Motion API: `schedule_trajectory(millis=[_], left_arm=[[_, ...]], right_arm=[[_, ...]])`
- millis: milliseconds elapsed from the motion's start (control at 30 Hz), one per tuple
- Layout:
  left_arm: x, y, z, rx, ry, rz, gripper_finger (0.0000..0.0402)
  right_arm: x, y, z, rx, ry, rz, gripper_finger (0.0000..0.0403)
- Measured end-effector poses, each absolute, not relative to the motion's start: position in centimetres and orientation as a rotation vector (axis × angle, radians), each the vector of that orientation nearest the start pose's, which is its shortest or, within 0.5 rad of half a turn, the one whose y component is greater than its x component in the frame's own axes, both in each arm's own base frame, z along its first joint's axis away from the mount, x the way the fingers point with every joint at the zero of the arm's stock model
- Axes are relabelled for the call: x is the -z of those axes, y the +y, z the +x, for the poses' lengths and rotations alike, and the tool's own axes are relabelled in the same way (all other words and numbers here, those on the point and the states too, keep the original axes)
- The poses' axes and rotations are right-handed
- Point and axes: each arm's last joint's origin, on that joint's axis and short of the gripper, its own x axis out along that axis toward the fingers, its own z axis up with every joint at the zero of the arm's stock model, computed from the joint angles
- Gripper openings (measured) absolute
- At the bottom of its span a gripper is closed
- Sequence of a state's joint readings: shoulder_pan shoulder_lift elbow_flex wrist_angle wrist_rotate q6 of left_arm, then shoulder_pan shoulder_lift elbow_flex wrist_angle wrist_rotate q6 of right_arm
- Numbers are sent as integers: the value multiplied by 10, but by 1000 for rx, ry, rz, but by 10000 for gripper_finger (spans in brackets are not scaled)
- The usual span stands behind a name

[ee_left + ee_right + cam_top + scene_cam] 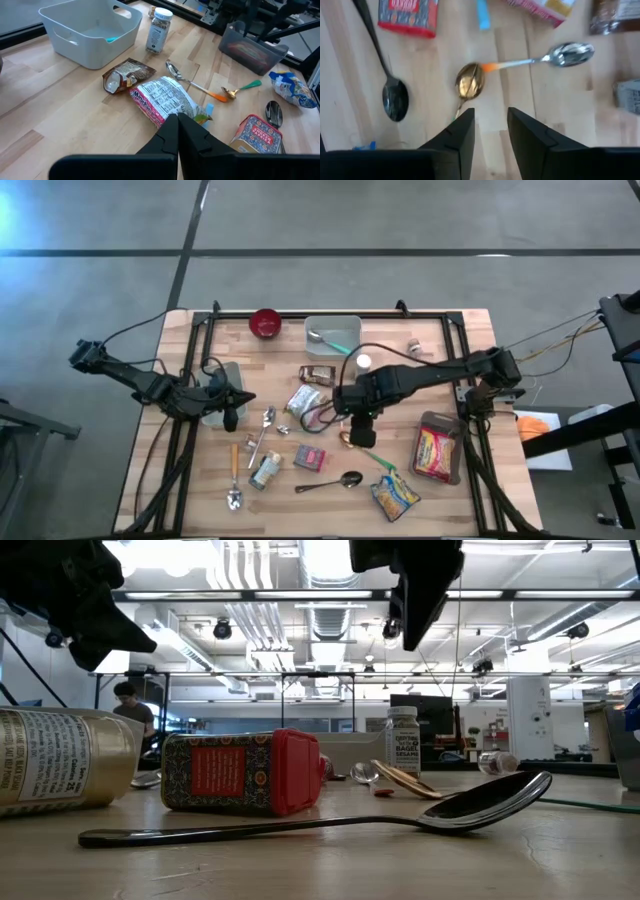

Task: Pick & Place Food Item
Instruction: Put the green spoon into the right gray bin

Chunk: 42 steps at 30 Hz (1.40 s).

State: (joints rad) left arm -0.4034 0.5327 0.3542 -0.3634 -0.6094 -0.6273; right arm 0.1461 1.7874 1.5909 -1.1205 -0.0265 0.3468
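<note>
Food items lie scattered on the wooden table: a white printed packet (303,400) (165,102), a brown packet (318,373) (127,75), a red tin (310,457) (240,772) on its side, a yellow packet (395,495) and a noodle packet in a grey tray (437,448). My right gripper (358,428) (490,125) hangs above the table's middle, pointing down, open, with nothing between its fingers; a gold spoon (470,82) lies just beyond them. My left gripper (232,408) (177,130) waits shut at the left, clear of the table.
A white bin (333,335) holding a spoon, a red bowl (265,323) and a spice bottle (363,363) stand at the far side. Several spoons lie about, among them a black one (338,481) (395,97). A jar (267,470) lies near the front.
</note>
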Motion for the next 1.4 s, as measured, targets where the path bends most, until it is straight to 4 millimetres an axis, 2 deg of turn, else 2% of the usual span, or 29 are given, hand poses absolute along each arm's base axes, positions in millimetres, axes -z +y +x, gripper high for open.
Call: schedule_trajectory(millis=[200,333,500,667,1067,1167,1400], left_arm=[[-206,-33,119,-339,393,-348,1],[-206,-33,119,-339,393,-348,1],[-206,-33,119,-339,393,-348,1],[-206,-33,119,-339,393,-348,1],[-206,-33,119,-339,392,-349,0],[-206,-33,119,-339,393,-348,1],[-206,-33,119,-339,392,-349,0]], right_arm=[[-274,59,349,90,1310,247,118],[-260,69,347,28,1337,275,157],[-241,72,339,103,1398,318,208],[-224,80,337,95,1375,340,236],[-197,84,335,156,1304,401,240],[-195,86,336,192,1282,461,240],[-190,97,330,257,1271,481,240]])
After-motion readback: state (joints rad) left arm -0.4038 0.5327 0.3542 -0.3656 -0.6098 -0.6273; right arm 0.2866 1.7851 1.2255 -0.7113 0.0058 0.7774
